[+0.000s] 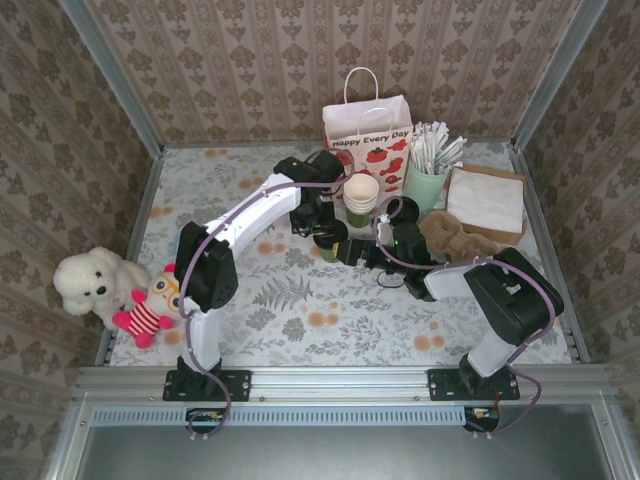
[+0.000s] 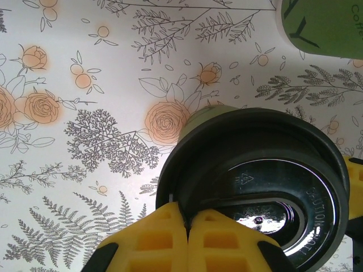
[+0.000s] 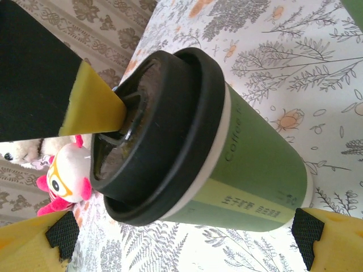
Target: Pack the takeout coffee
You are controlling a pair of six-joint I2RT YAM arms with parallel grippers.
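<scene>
Black plastic lid (image 2: 255, 170) caps the green paper cup (image 3: 255, 175) — left claw (image 2: 187, 218) closed (right claw (image 3: 181, 243) spread wide).

Item, left wrist view: desk (image 2: 85, 170), covered in a white cloth printed with grey ferns and orange roses; takeout coffee (image 2: 266, 164), seen from above, black round lid with raised lettering on its glossy recessed top, a strip of pale green wall showing under the far rim; left pincer (image 2: 187, 226), two yellow ribbed fingertips pressed together with no gap, tips touching the near rim of the lid; second green cup (image 2: 323, 25), top right corner, dark markings, well apart from the lid; yellow part (image 2: 354, 187), right edge, just beside the lid.
</scene>
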